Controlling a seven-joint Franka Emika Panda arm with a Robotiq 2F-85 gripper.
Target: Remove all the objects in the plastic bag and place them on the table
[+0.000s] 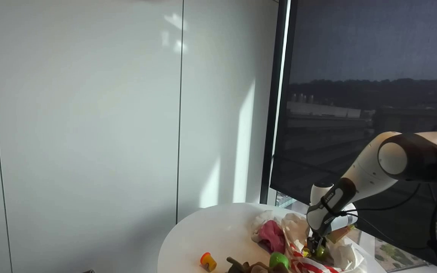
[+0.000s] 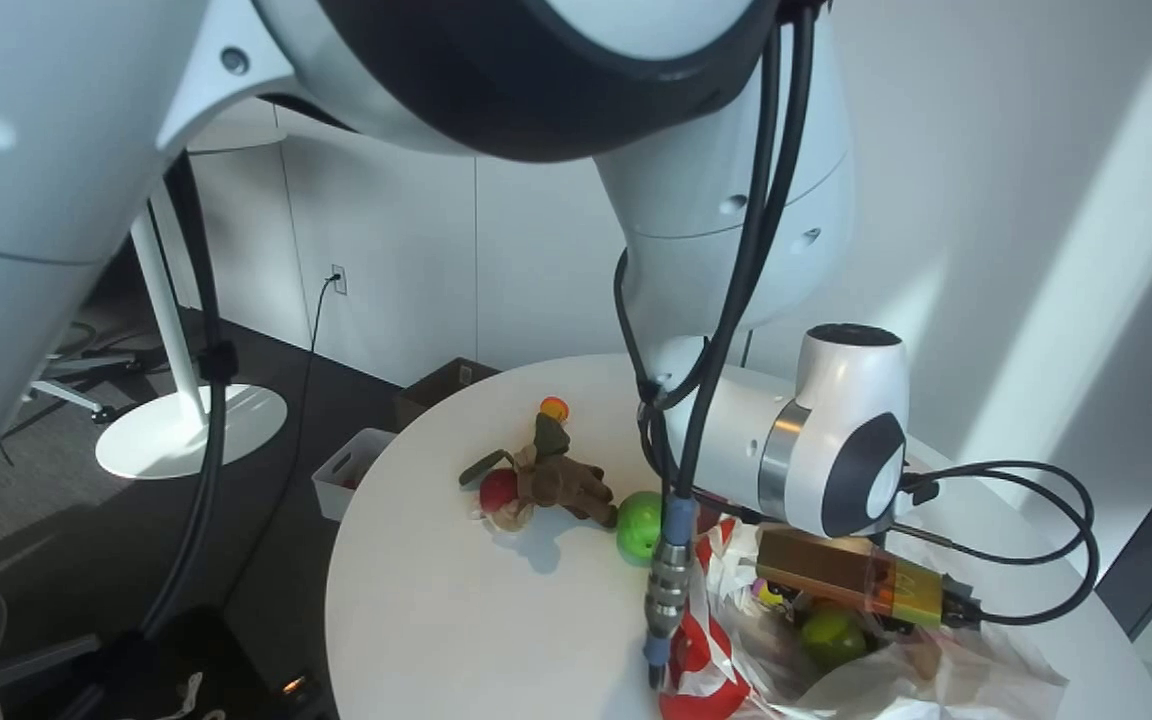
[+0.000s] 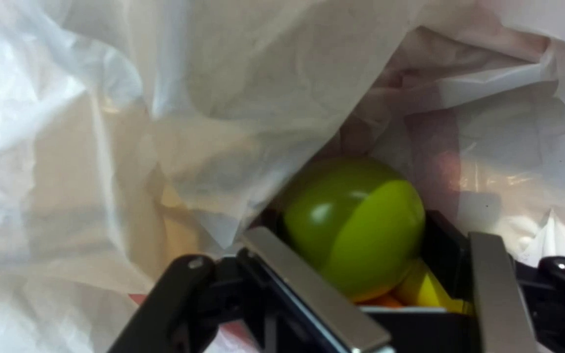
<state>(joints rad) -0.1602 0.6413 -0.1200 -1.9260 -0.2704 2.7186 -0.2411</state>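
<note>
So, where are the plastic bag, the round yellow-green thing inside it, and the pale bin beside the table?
Plastic bag [image 3: 243, 88]: wrist view, on its crumpled whitish wall.
Round yellow-green thing [image 3: 356, 225]: wrist view, on its shiny middle.
Pale bin [image 2: 330, 490]: in an exterior view, on its outer side.

A green toy [image 2: 639, 525] sits on the table [image 2: 476, 625]

Bag [image 3: 96, 186] whitish, bold red markings in both exterior views. In it: round piece [image 3: 356, 230] yellow-green, olive where shaded; yellow piece [image 3: 425, 288]. Table [image 1: 188, 237] plain white. On it: ball [image 2: 638, 527] bright green; cup [image 1: 208, 262] yellow, one end orange-red; cloth [image 1: 271, 232] deep pink; plush [image 2: 556, 484] brown with dark green, red round bit [image 2: 498, 490] perhaps part of it. Gripper [image 3: 368, 236] black, fingers [image 3: 498, 289] silvery grey. Arm [image 1: 372, 176] white, dark sections. Wall [image 1: 89, 113] pale grey, near-white sunlit streaks. Blind [image 1: 362, 49] dark grey. Floor [image 2: 294, 565] dark grey.
</note>
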